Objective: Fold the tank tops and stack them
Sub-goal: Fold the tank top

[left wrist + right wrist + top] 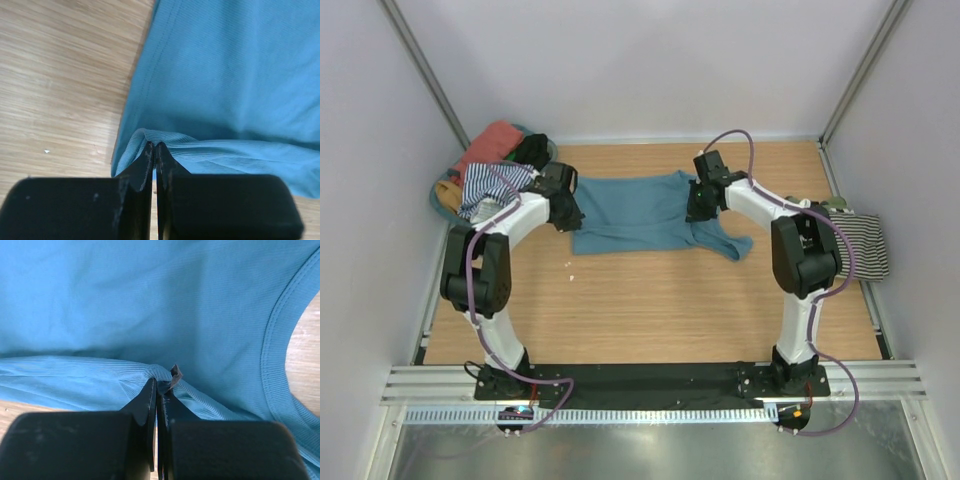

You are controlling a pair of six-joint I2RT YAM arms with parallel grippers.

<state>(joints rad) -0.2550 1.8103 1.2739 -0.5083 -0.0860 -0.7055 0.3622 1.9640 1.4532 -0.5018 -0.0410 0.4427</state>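
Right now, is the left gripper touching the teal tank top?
Touching. Left wrist view: the left gripper pinches a fold of the teal tank top.

The wooden table (pixel 650 300) carries a teal top (pixel 630 215) far-centre, a striped top (pixel 865 245) right, and a heaped basket (pixel 436 203) far left.

Spread tank top (pixel 635 210) lies flat on the tabletop (pixel 650 300), far middle. Left claw (pixel 567 215) pinches its left edge, right claw (pixel 698 205) its right side. Far-left corner: basket (pixel 436 203) holding a heap of tank tops (pixel 490 165). Folded tank top (pixel 865 245) sits at the right edge.
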